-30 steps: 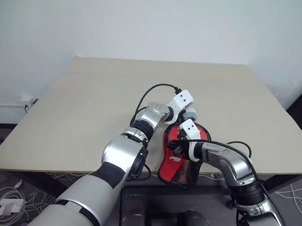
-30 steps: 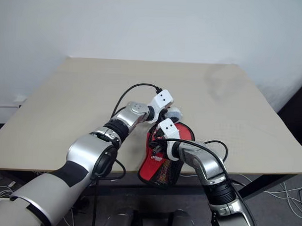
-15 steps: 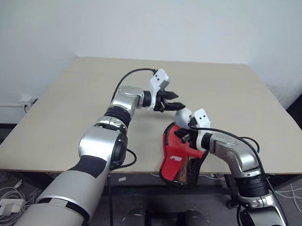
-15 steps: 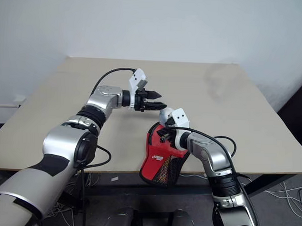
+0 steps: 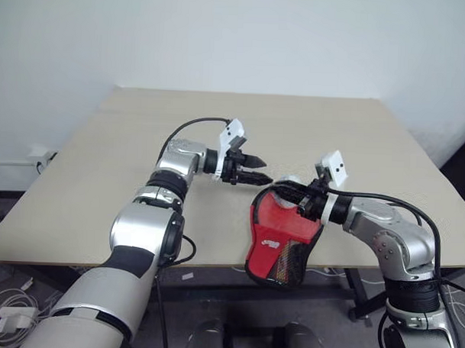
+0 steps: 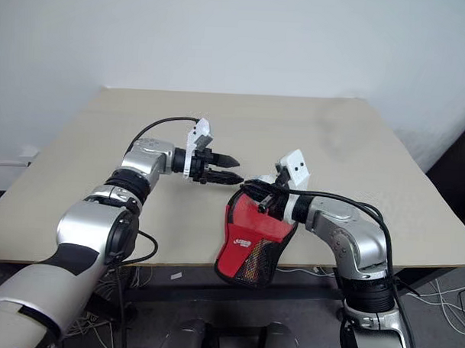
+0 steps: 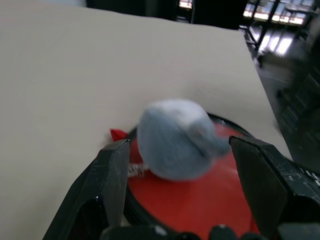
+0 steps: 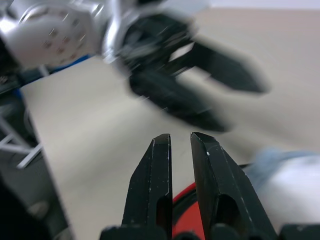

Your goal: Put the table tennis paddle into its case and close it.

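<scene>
Right tool [image 6: 256, 193] shut above the case [image 6: 253, 243], which rests at the near edge of the table [image 6: 102, 177]. Case lying flat on the table, narrow end out over the near edge. Red face of the table tennis paddle [image 6: 251, 224] inside. Left tool [image 6: 231, 168] spread apart, empty, just beside the right tool.
</scene>
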